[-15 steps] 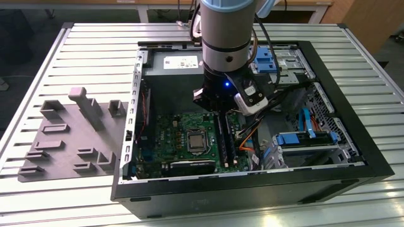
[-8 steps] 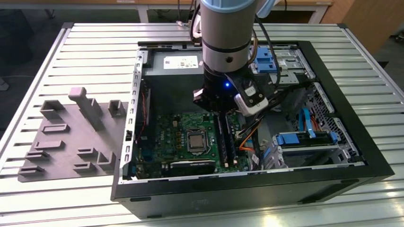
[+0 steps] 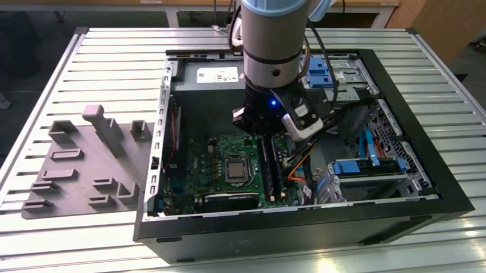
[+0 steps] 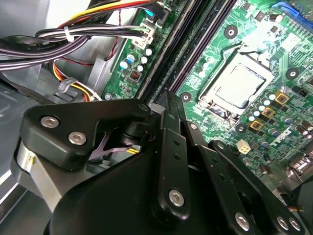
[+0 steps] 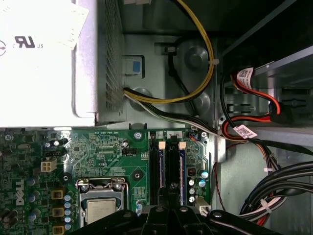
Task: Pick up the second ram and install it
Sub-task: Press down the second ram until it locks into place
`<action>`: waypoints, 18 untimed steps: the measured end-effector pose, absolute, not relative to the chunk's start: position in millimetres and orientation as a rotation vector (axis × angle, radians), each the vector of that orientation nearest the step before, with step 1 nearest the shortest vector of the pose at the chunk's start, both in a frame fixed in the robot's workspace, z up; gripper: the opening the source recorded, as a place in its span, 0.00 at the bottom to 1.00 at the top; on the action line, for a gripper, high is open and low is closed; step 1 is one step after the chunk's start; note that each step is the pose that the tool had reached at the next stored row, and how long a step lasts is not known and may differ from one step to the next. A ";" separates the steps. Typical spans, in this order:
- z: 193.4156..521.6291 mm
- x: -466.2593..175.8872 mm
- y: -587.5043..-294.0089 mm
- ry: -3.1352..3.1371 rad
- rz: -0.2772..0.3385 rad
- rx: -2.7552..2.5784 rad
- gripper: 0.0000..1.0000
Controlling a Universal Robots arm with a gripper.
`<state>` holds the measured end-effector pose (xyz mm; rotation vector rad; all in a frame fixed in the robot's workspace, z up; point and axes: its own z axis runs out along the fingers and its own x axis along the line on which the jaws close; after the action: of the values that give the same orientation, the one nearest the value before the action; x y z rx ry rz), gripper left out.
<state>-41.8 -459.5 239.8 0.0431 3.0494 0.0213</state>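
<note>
Ribbed metal table (image 3: 114, 62) bears open computer case (image 3: 425, 187).

Power box sticker (image 5: 39, 29): white, with a black letter mark and small print.
Board (image 5: 98, 152): big white letters near one edge, and a thin row of tiny white print.
Cable tags (image 5: 244, 77): white, with bar lines and tiny print, too small to read.

Arm (image 3: 270, 45) was silver-grey w/ pale blue joint cap, black cables alongside, blue LED lit at wrist. Gripper (image 4: 171, 161) linkages were matte black w/ silver screw heads, near the motherboard (image 4: 254, 58).
</note>
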 end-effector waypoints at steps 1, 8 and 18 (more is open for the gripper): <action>239.8 -41.8 -459.7 3.049 0.021 0.043 0.11; 239.8 -41.8 -461.7 3.049 0.021 0.043 0.11; 239.8 -41.8 -464.2 3.049 0.021 0.043 0.11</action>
<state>-41.8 -464.2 239.8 0.0432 3.0494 0.0213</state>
